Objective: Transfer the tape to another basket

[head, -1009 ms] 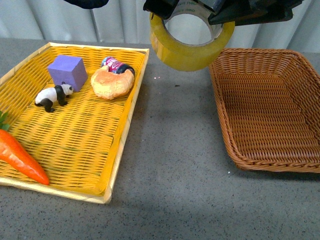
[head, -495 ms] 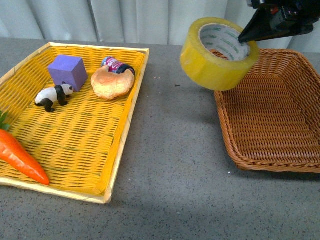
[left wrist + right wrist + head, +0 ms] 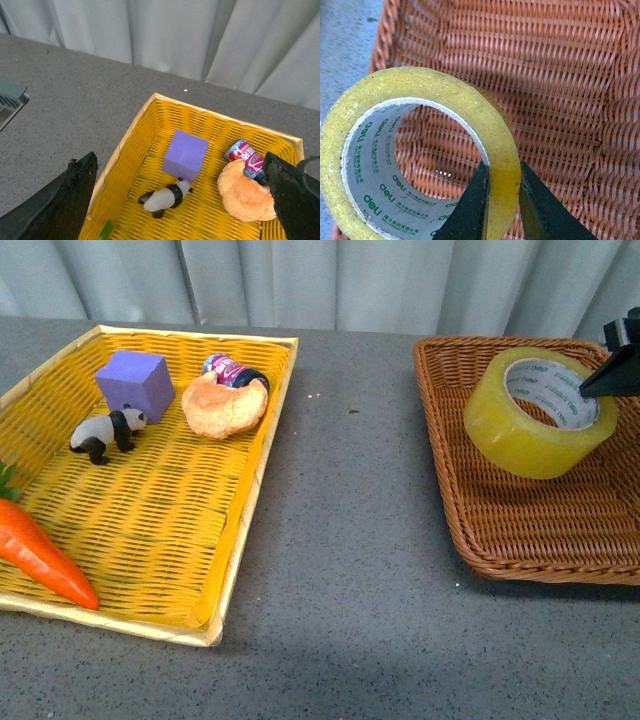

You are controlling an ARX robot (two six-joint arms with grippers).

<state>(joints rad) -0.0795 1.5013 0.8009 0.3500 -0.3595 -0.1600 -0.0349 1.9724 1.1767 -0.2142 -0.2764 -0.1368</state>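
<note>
The tape [image 3: 538, 425], a big yellowish roll with a white printed core, hangs tilted low over the floor of the dark brown wicker basket [image 3: 470, 530] at the right. My right gripper [image 3: 605, 380] is shut on the tape's far rim, one finger inside the core. In the right wrist view the two black fingers pinch the tape wall [image 3: 502, 185] over the basket weave [image 3: 560, 75], the right gripper [image 3: 501, 197] shut on it. My left gripper [image 3: 182, 200] is open and empty above the yellow tray [image 3: 140, 130].
The yellow woven tray [image 3: 255, 475] at the left holds a purple cube [image 3: 135, 382], a toy panda [image 3: 108, 431], a croissant [image 3: 223, 405], a small can [image 3: 230, 368] and a carrot [image 3: 40, 555]. Grey tabletop [image 3: 350, 500] lies between tray and basket. Curtains hang behind.
My right gripper has carried the tape from above the gap between the containers rightward and down into the brown basket. The tray's things have not moved.
</note>
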